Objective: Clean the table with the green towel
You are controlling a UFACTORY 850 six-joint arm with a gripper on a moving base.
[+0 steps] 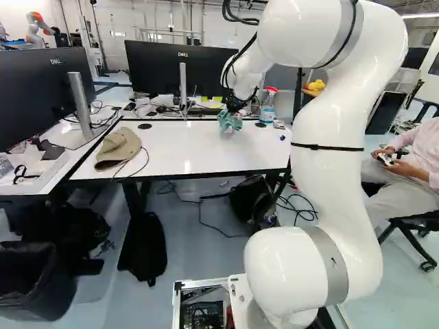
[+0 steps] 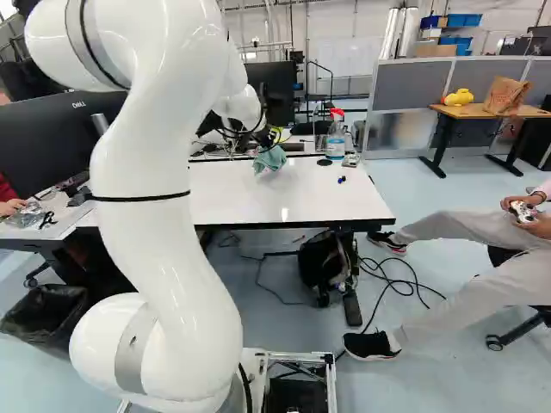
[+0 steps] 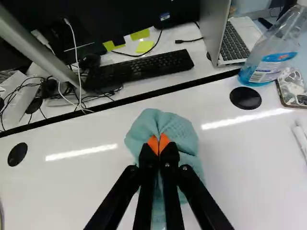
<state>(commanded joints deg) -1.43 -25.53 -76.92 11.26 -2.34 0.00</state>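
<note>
White table (image 1: 171, 154) runs across ahead of the base, second white desk (image 3: 204, 68) butted against its far edge. Arm (image 1: 336, 137) reaches over to the table's far part. Black monitor (image 1: 154, 67) stands on the rear desk, another (image 1: 41, 86) at the left of the left base view. Dark bin (image 1: 51, 291) on the floor at lower left of that view, black bag (image 1: 250, 199) on the floor by the table. Open laptop (image 3: 232, 43) and black keyboard (image 3: 139, 69) on the rear desk, keyboard ahead of the gripper (image 1: 236, 105). Tan cap (image 1: 119, 148) on the table's near left part in the left base view, dark cable (image 1: 144, 164) beside it. Spray bottle, red top, blue liquid (image 1: 267, 108), upright near the table's far edge.

Wrist view: fingers of the gripper (image 3: 158, 149) pinched together, orange pads almost meeting, bunched fold of towel clamped between. Green towel (image 3: 184, 136) spreads around the tips and hangs below them, at the table's far part; can't tell if it touches the surface. Phone (image 3: 301, 99) with white cable on it, near the bottle. One black round cover (image 3: 245, 97) just beside the bottle, another (image 3: 17, 154) well apart. Small blue bits (image 2: 342, 180) on the table, near the phone.
</note>
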